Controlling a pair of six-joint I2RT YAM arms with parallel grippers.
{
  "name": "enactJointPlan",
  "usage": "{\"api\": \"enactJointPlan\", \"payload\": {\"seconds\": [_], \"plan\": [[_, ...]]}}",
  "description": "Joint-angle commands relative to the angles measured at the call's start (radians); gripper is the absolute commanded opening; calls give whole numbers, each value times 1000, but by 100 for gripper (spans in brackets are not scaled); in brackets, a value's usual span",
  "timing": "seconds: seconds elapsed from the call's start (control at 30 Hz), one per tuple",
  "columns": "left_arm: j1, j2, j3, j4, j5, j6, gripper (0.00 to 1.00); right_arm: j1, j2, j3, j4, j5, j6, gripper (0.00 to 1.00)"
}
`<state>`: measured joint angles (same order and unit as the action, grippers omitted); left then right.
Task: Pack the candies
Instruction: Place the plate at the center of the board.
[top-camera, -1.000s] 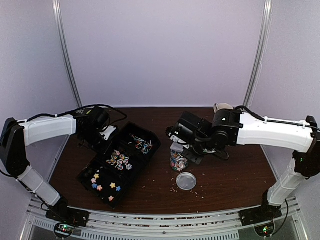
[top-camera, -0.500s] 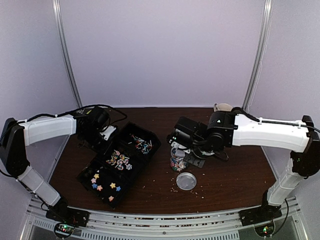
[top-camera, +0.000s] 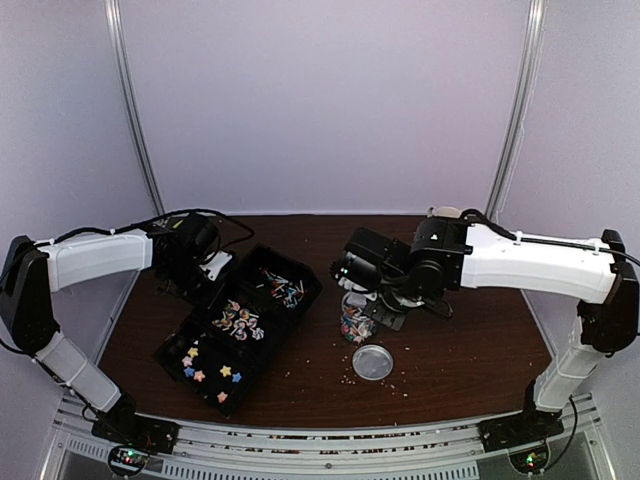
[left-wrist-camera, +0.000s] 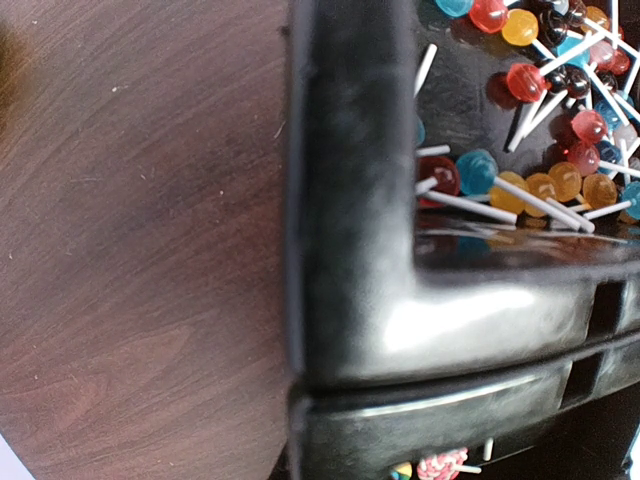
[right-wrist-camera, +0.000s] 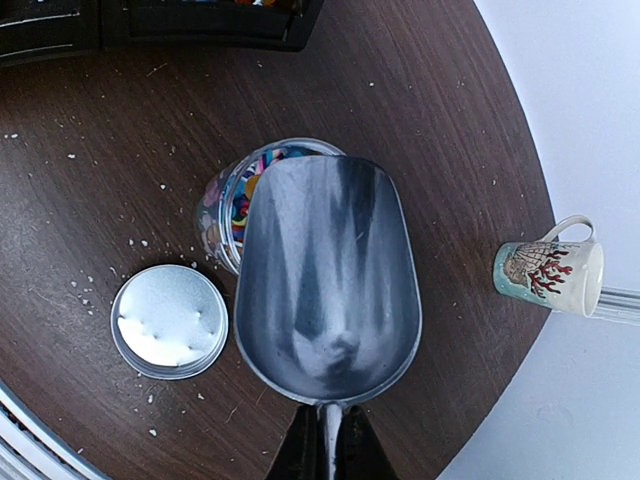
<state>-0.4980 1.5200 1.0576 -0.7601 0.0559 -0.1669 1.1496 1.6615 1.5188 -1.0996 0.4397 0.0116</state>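
Observation:
The candies (right-wrist-camera: 243, 196) are multicoloured sweets filling a clear jar (top-camera: 356, 322) at the table's middle. My right gripper (right-wrist-camera: 327, 450) is shut on the handle of a metal scoop (right-wrist-camera: 328, 270), which hangs empty over the jar (right-wrist-camera: 218, 212) and hides half its mouth. More sweets lie in a black three-part tray (top-camera: 165, 350): lollipops (top-camera: 283, 288), swirls (top-camera: 238, 320) and stars (top-camera: 205, 368). My left gripper (top-camera: 210, 268) sits at the middle of the tray's long left side, closed on its rim (left-wrist-camera: 350, 250). Its fingers do not stand out from the black plastic; lollipops (left-wrist-camera: 540, 185) show just inside.
The jar's round metal lid (top-camera: 373, 361) lies flat in front of the jar, also the lid (right-wrist-camera: 168, 320) beside the scoop. A patterned mug (right-wrist-camera: 550, 277) stands near the table's back edge. Pale crumbs (right-wrist-camera: 140, 243) are scattered around the lid and jar.
My right arm has shifted a little to the left, bringing the scoop more over the jar. The left arm and the tray have not moved.

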Motion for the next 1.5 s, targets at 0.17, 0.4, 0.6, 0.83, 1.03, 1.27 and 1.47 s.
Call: {"api": "enactJointPlan", "payload": {"seconds": [0.17,0.4,0.6,0.83,1.03,1.27,1.47], "plan": [[7,-32,45,51,38,-17,0,1,26,37,-21,-21,-9,0],[7,-29,46,51,39,-17,0,5,12,17,-61,-22,-30,0],[7,-26,47,51,38,-19,0,7,15,16,-101,-1,-50,0],[7,-28,46,49,35,-18,0,9,10,21,-89,-9,-76,0],[7,-32,46,47,25,-17,0,-2,-20,36,-56,67,-39,0],[20,-9,48,47,23,-17,0,-70,-137,-28,88,122,28,0],[58,48,66,42,38,-9,0,-127,-240,-155,275,151,81,0]]}}
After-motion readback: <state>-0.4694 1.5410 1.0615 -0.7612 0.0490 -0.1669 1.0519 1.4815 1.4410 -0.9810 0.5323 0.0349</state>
